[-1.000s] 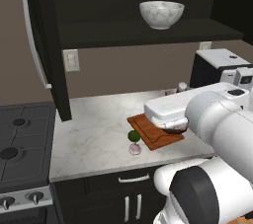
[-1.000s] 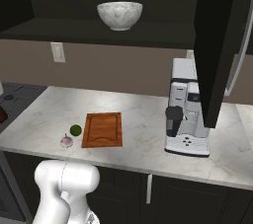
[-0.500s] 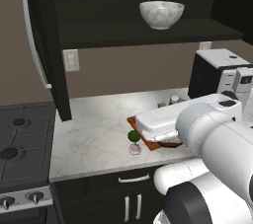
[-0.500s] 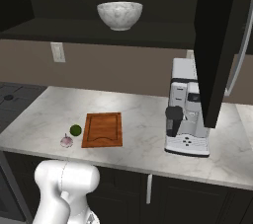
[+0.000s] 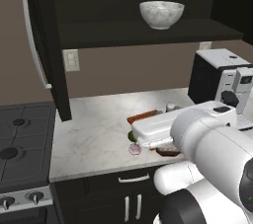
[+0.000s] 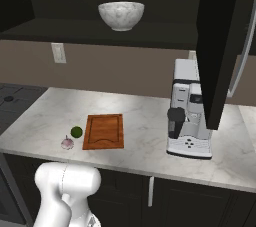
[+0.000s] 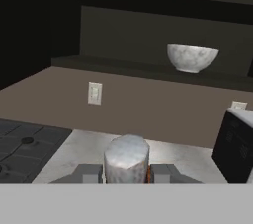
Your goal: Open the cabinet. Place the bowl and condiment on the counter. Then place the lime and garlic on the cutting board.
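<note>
The black wall cabinet stands open, its left door (image 5: pixel 37 45) and right door (image 6: pixel 220 46) swung out. On its shelf sits the marbled white bowl (image 5: pixel 161 14) (image 6: pixel 121 15) (image 7: pixel 191 57). In the hand view my gripper (image 7: pixel 126 172) is shut on the condiment (image 7: pixel 126 158): its pale cap fills the gap between the fingers (image 7: pixel 90 172), with a red sliver at its right edge. The lime (image 6: pixel 76 131) and garlic (image 6: pixel 67 143) lie on the counter (image 6: pixel 140 116) just left of the cutting board (image 6: pixel 104 131). My arm hides most of the board in the left base view.
A coffee machine (image 6: pixel 190 116) (image 5: pixel 222 77) stands right of the board under the open right door. The gas stove (image 5: pixel 20 144) borders the counter on the left. A wall outlet (image 7: pixel 94 93) sits below the shelf.
My arm has swung left and lower over the cutting board in the left base view. The dark-red bottle seen at the right base view's left edge a second ago has left that view.
</note>
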Tool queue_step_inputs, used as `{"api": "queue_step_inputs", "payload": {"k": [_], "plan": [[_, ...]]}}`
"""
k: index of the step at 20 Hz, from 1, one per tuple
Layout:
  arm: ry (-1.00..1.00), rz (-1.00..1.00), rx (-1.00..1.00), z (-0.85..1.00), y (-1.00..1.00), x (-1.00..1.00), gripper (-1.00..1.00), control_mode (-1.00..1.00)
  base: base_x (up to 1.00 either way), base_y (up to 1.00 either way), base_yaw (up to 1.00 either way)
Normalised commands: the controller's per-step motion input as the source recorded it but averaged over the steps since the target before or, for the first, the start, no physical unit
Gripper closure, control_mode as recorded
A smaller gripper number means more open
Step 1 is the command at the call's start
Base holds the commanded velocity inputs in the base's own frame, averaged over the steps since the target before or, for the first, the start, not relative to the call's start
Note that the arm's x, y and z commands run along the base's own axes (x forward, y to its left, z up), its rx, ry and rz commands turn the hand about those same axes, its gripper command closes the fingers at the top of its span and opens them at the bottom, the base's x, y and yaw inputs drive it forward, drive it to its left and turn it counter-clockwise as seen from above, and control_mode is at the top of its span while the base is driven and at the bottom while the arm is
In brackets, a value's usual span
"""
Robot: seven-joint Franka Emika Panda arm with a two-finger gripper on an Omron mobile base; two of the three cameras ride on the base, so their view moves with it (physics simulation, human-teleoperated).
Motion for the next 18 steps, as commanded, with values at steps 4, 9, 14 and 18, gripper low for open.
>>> {"api": "queue_step_inputs", "payload": {"k": [4,9,14,18], "plan": [[0.00,0.00,0.00,-0.23,0.11,0.00,1.00,-1.00,0.00,0.00,0.00],[0.00,0.00,0.00,-0.17,0.32,0.08,1.00,-1.00,0.00,0.00,0.00],[0.00,0.00,0.00,-0.13,0.38,0.22,1.00,-1.00,0.00,0.00,0.00],[0.00,0.00,0.00,-0.14,0.29,0.36,1.00,-1.00,0.00,0.00,0.00]]}}
